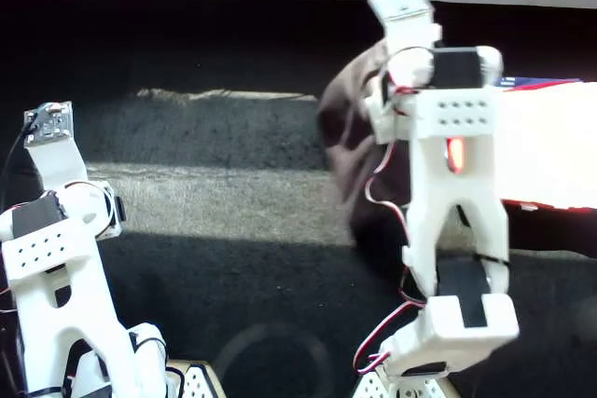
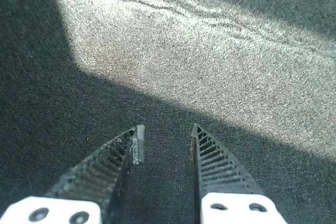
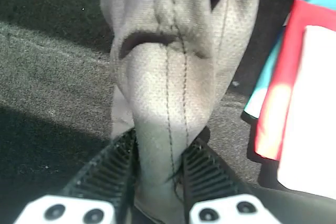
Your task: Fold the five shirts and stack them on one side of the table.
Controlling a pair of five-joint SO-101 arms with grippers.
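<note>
Pinches the grey shirt (image 3: 173,77) at a seam in the right end effector (image 3: 160,144), probably to pull it flat; holds the left end effector (image 2: 167,141) parted, empty, over near-left worktop (image 2: 236,66).

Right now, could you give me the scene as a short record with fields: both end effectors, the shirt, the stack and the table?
left end effector: open, holding nothing, over the table
right end effector: shut on the grey shirt
grey shirt: bunched, not folded
folded stack: white on top, red and teal edges beneath, beside the grey shirt
table: dark cover, partly sunlit
</note>
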